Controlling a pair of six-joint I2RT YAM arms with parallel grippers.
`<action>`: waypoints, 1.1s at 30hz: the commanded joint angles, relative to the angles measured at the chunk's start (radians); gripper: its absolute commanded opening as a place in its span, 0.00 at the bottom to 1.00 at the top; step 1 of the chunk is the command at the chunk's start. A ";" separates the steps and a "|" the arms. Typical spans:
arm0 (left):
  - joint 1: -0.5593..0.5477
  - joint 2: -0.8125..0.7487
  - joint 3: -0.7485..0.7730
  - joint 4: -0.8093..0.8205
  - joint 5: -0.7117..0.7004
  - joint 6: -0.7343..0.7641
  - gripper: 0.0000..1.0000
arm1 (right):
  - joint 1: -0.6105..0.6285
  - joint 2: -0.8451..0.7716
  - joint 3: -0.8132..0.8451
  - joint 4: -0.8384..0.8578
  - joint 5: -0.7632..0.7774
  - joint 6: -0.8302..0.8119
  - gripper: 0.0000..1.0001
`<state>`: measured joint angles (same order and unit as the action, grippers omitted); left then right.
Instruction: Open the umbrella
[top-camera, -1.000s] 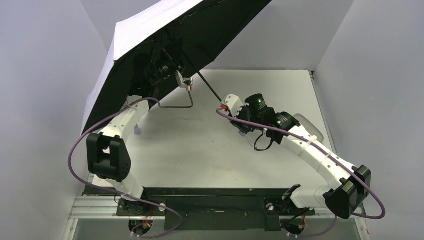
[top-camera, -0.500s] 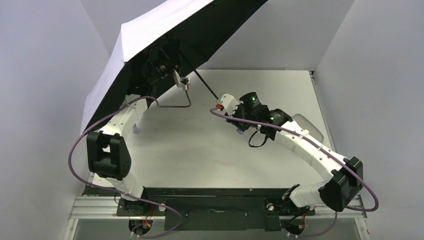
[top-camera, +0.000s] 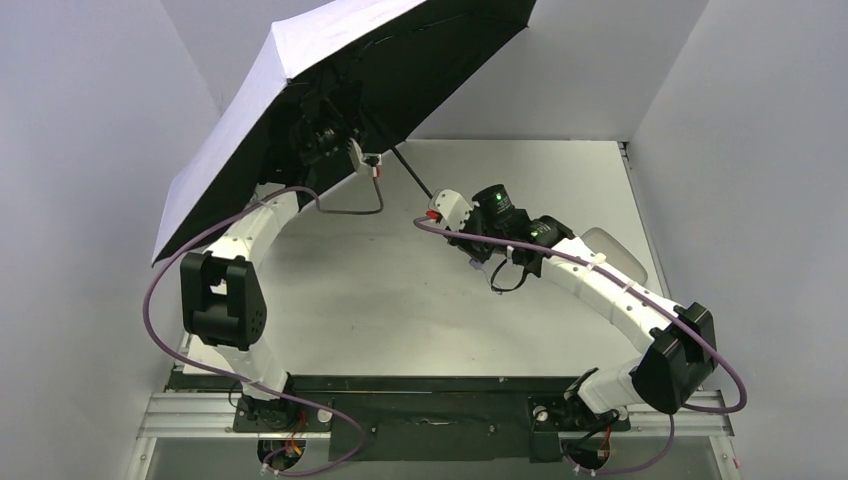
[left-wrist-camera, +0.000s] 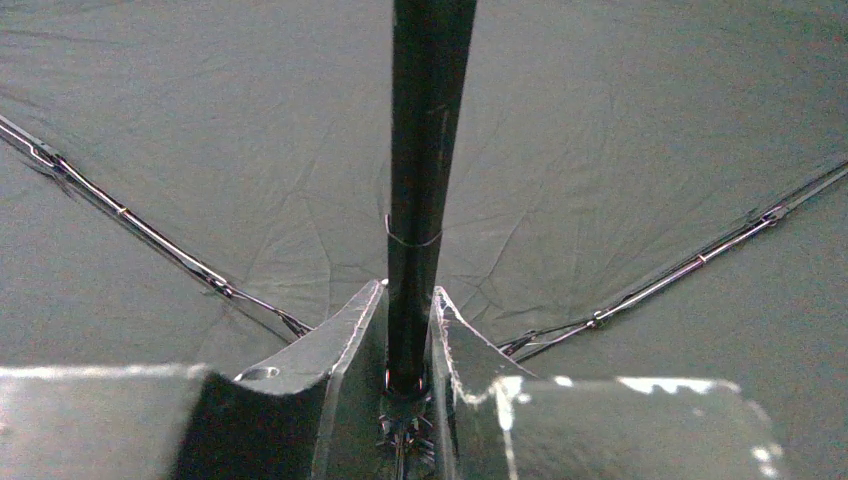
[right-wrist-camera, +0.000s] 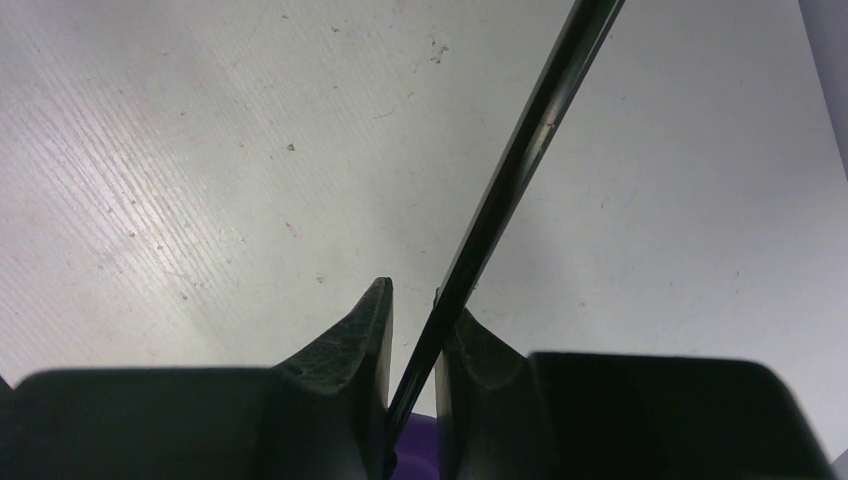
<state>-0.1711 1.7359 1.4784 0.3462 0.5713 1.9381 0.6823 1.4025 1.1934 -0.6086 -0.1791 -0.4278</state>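
I see the umbrella (top-camera: 240, 130) spread open, lilac outside and black underneath, tilted over the surface's (top-camera: 400, 300) far left corner, its thin shaft (top-camera: 410, 178) slanting down toward the centre.

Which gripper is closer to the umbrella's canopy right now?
Left. The left gripper sits right under the canopy, clamped on the shaft near the ribs. The right gripper holds the shaft's lower end, clear of the canopy.
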 joint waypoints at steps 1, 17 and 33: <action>0.242 -0.029 0.165 0.396 -0.629 -0.022 0.14 | 0.070 0.013 -0.166 -0.962 -0.160 -0.287 0.00; -0.118 -0.239 -0.303 0.461 -0.307 -0.049 0.00 | -0.003 0.104 0.218 -0.799 -0.416 -0.207 0.31; -0.235 -0.249 -0.433 0.573 -0.207 -0.117 0.00 | -0.050 0.175 0.280 -0.312 -0.526 0.267 0.28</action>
<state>-0.3786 1.5410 1.0611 0.7708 0.3477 1.8683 0.6472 1.5455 1.4353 -1.0561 -0.6407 -0.3016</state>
